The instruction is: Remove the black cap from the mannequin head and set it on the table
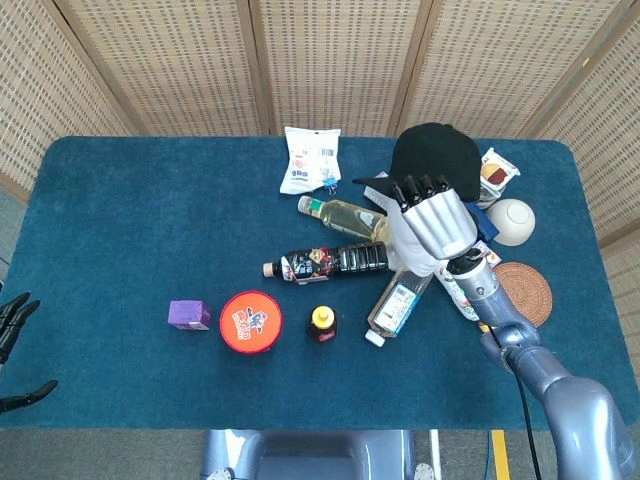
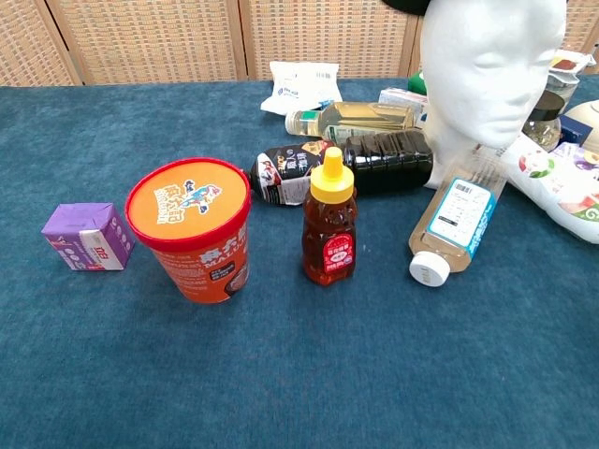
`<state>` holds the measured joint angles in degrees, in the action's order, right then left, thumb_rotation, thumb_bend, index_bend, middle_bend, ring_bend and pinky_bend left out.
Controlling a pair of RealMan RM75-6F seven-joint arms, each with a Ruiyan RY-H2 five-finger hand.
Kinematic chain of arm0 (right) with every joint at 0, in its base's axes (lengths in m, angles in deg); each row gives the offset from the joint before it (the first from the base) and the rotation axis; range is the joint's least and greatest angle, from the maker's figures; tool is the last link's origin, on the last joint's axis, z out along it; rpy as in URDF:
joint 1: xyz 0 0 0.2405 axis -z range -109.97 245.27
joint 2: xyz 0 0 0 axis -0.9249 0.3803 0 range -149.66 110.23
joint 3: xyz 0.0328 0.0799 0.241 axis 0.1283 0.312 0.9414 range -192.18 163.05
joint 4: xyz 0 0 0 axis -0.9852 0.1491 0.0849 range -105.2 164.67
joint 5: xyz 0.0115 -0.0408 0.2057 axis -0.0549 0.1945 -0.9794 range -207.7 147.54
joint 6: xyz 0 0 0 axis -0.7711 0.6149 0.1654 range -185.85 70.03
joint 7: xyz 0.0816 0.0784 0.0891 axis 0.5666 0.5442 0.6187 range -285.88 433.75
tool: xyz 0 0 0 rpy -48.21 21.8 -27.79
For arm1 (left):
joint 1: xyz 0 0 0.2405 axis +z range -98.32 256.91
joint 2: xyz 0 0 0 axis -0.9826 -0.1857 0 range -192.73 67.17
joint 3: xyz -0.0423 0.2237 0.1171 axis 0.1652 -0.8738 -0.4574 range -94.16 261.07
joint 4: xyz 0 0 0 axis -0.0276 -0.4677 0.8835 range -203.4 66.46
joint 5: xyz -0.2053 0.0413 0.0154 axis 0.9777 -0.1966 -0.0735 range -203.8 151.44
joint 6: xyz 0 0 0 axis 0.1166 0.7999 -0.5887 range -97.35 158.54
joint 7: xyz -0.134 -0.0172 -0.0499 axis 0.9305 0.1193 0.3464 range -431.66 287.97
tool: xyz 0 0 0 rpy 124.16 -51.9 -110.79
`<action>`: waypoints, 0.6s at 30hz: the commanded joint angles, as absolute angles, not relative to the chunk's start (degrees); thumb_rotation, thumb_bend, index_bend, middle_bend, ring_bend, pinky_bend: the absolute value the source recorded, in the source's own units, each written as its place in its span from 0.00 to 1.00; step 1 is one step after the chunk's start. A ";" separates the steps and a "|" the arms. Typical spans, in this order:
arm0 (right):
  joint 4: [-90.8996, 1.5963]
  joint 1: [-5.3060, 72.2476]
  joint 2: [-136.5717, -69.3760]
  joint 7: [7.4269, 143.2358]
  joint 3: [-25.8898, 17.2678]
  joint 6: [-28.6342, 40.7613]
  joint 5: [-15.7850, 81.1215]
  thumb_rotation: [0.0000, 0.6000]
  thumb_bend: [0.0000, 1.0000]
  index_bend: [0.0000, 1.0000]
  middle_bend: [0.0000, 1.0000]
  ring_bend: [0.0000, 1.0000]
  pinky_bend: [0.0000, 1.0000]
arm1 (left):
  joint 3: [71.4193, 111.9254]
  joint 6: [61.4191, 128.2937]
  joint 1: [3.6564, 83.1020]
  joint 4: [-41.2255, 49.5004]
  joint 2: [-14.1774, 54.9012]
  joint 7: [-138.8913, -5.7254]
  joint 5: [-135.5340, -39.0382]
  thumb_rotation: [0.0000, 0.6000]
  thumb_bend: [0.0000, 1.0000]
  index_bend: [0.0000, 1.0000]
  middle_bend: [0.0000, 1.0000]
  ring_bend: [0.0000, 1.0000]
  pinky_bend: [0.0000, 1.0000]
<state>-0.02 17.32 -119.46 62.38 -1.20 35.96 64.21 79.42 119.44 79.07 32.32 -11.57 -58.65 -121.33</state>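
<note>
My right hand [image 1: 435,225] is raised over the right side of the table and grips the black cap [image 1: 440,155] by its brim, fingers curled over the front edge. The cap hangs above and slightly behind the white mannequin head [image 2: 491,65], whose face and crown are bare in the chest view. Only a thin black sliver of the cap [image 2: 409,5] shows at the top edge there. In the head view the mannequin head is mostly hidden under my hand. My left hand [image 1: 12,335] hangs off the table's left edge, fingers apart and holding nothing.
Around the mannequin's base lie a dark bottle [image 1: 325,262], an oil bottle [image 1: 340,211] and a clear bottle [image 1: 395,305]. A honey bottle [image 1: 321,323], an orange-lidded cup [image 1: 250,321] and a purple box [image 1: 188,314] stand in front. A woven coaster [image 1: 517,294] and white bowl [image 1: 510,220] sit right.
</note>
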 commanded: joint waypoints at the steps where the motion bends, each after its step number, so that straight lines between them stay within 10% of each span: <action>1: -0.36 17.11 -118.33 62.14 -0.49 35.86 63.23 1.00 0.54 0.63 0.71 0.77 0.92 | 79.46 119.47 79.06 32.32 -11.65 -58.48 -121.23 1.00 0.12 0.00 0.00 0.00 0.13; 18: -9.88 20.09 -110.17 62.68 -1.82 47.09 66.19 1.00 0.55 0.64 0.72 0.77 0.92 | 79.10 119.28 79.05 32.57 -11.27 -59.68 -121.79 1.00 0.12 0.00 0.00 0.00 0.13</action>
